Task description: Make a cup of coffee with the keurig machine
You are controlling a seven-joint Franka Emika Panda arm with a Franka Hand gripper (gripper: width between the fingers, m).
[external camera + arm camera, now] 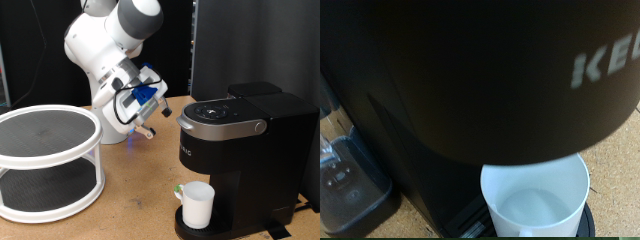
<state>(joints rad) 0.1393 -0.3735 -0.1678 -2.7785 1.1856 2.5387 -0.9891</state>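
Observation:
The keurig machine (240,150) stands at the exterior view's right, black with a silver-grey lid that is down. The cup (197,203), a small white mug, stands on its drip base under the spout. My gripper (148,126) hangs in the air to the left of the machine, at about lid height and apart from it. I see nothing between its fingers. In the wrist view the machine's dark front (480,80) fills the frame and the cup (535,200) sits below it, looking empty. My fingers do not show there.
A white two-tier round rack (45,160) stands on the wooden table (135,200) at the exterior view's left. The machine's water tank (340,170) shows at its side in the wrist view. A black curtain hangs behind.

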